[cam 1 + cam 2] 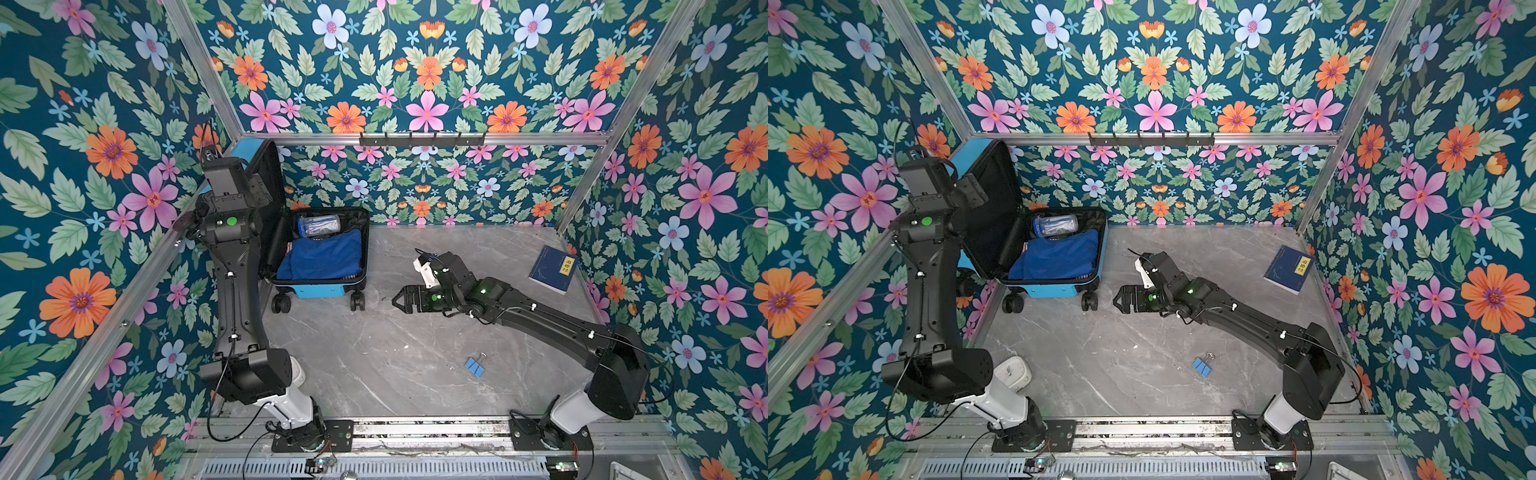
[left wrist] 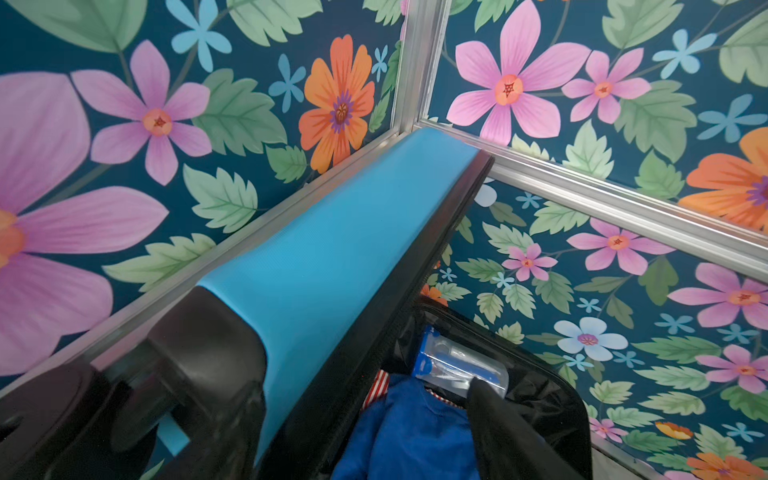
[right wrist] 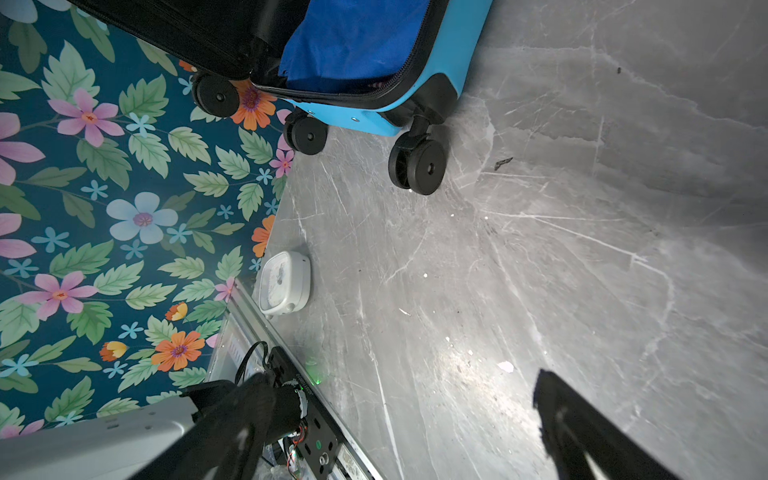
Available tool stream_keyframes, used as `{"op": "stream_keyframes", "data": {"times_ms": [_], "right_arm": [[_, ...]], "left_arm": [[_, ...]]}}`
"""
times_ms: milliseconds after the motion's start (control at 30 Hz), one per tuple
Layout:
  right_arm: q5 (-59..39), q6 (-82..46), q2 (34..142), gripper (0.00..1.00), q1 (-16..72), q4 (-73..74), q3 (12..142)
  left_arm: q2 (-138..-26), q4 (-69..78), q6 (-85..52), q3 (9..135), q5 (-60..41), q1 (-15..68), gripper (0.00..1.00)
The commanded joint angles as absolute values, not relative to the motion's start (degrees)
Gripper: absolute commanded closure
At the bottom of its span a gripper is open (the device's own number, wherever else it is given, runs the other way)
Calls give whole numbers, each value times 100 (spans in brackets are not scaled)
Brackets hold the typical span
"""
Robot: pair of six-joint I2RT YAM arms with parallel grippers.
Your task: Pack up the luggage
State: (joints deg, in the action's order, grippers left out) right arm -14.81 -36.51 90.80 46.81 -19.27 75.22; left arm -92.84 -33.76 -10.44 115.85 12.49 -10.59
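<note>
In both top views the luggage (image 1: 316, 289) lies open at the back left of the table (image 1: 415, 365), with its lid (image 1: 994, 199) standing up by the wall. A blue cloth (image 1: 322, 257) and a clear bag (image 1: 319, 225) are inside. My left gripper (image 1: 972, 188) is up at the lid's top edge, I think so that I can swing the lid shut. My right gripper (image 1: 398, 300) hangs near the wheels, out of the way. A book (image 1: 552, 269) and a clip (image 1: 474, 366) lie well apart on the table. The book's yellow label has writing too small to read. In the left wrist view my left fingers (image 2: 507, 428) stand wide, one on each side of the lid's edge, and do not squeeze it. In the right wrist view my right fingers (image 3: 582, 428) are wide apart and hold nothing. A white clock (image 3: 284, 284) sits by the wall. I see no words on the luggage.
</note>
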Motion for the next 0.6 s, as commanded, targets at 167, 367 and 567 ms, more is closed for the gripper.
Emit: {"op": "stream_keyframes", "data": {"times_ms": [167, 367, 567], "right_arm": [[-1689, -3829, 9404, 2, 4692, -1871, 7673], [-1722, -3757, 9744, 2, 4719, -2157, 8043], [-1637, -3806, 9797, 3, 4717, -2172, 8112]], "left_arm": [[-9475, -3026, -731, 11765, 2056, -1072, 22], [-9481, -2940, -669, 11536, 2173, -1069, 21], [-9456, -2843, -782, 11079, 1577, -1071, 22]]}}
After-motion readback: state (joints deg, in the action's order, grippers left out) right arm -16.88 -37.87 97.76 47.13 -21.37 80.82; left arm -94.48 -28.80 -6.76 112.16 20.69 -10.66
